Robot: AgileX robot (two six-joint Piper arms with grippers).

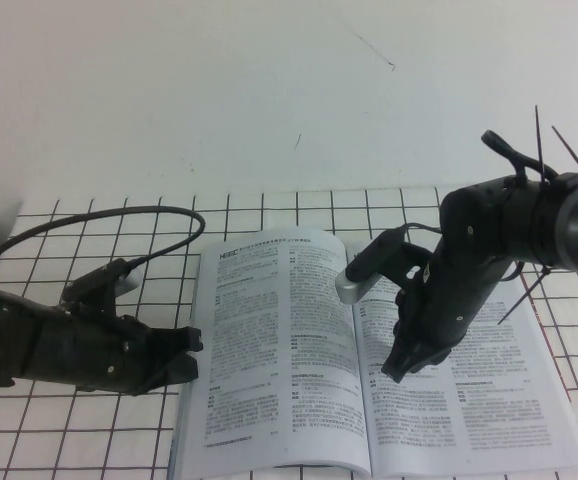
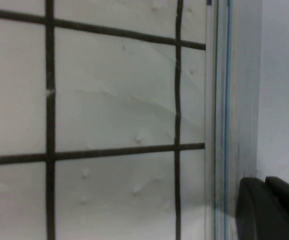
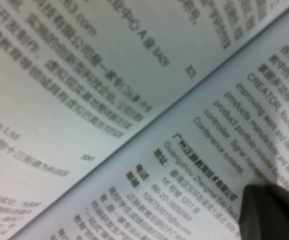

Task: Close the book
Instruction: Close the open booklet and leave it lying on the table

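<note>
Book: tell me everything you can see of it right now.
The book lies open and flat on the gridded table, spine running away from the robot. Thin white paper pages, dense black print, bowing slightly toward the gutter; a bluish cover edge shows under the left page. The left gripper sits at its left edge; the right gripper is down on the right page near the gutter, seemingly touching.

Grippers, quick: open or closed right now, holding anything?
Left gripper: closed, empty, at the book's left edge.
Right gripper: cannot be told; pointing down over the right page.
</note>
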